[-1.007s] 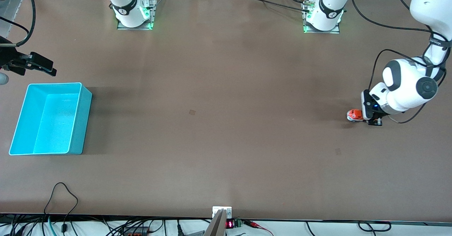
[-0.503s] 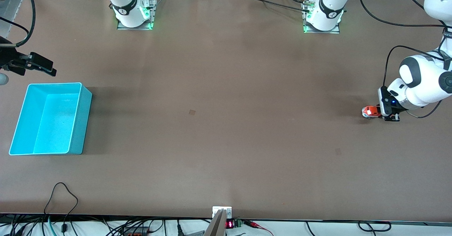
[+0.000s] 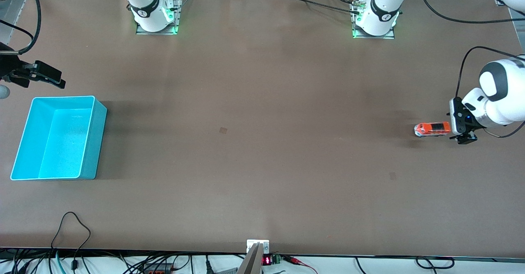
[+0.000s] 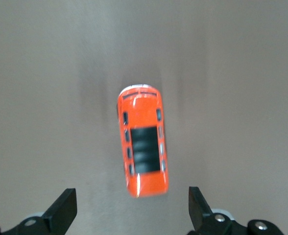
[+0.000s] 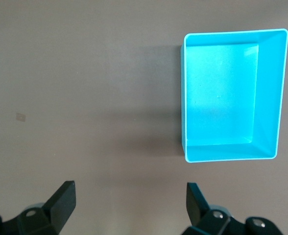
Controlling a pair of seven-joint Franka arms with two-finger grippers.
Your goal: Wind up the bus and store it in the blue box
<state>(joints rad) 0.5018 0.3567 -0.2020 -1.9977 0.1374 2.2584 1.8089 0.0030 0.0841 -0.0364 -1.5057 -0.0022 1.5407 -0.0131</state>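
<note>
Bus rests on the table at the left arm's end, long axis pointing toward the empty box, apparently just clear of the open left end effector; the right end effector, open, waits near the box.

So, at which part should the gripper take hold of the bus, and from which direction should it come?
Probably across the long flat sides of the bus, at mid-body, coming straight down. It stands on its wheels, and in the left wrist view the open left gripper is wide enough to span its narrow width.
</note>
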